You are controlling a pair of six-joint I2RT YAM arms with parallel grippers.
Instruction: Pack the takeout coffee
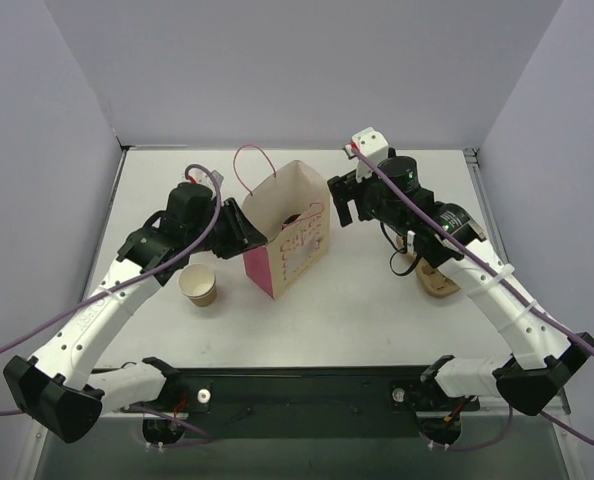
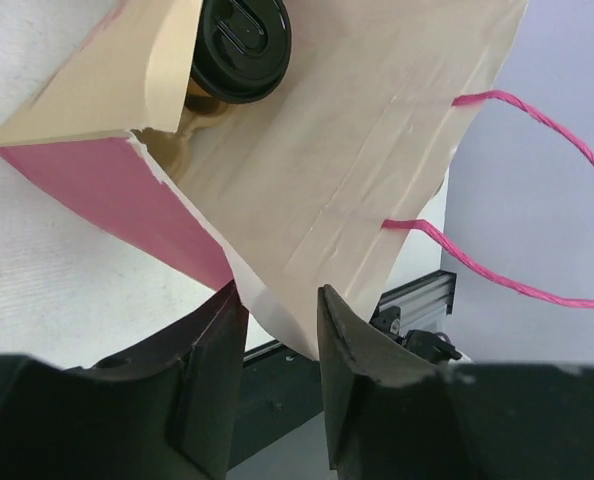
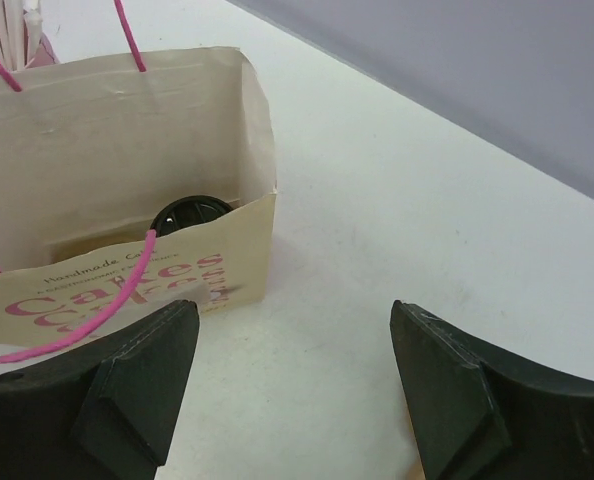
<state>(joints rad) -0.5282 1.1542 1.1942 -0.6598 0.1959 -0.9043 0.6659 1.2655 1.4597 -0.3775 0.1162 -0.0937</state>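
White tabletop point(image 1: 377, 320) carries everything. At its middle stands a paper bag point(image 1: 287, 235), cream with pink sides, pink lettering and pink cord handles point(image 2: 489, 94), its mouth open. The left tool point(image 2: 280, 312) sits at the bag's left rim, its fingers partly apart with the paper edge between them, not pinched. The right tool point(image 3: 295, 350) hangs just off the bag's right side, spread wide and holding nothing. A lidless brown paper cup point(image 1: 199, 285) stands on the tabletop beside the left arm, apart from the bag, and a tan object point(image 1: 439, 283) lies half hidden under the right arm. The takeout coffee point(image 2: 239, 45) is down inside the bag. From overhead it is only a dark spot in the mouth, whereas both wrist views show its black lid plainly. Only the right wrist view shows white straws point(image 3: 17, 25) beyond the bag.
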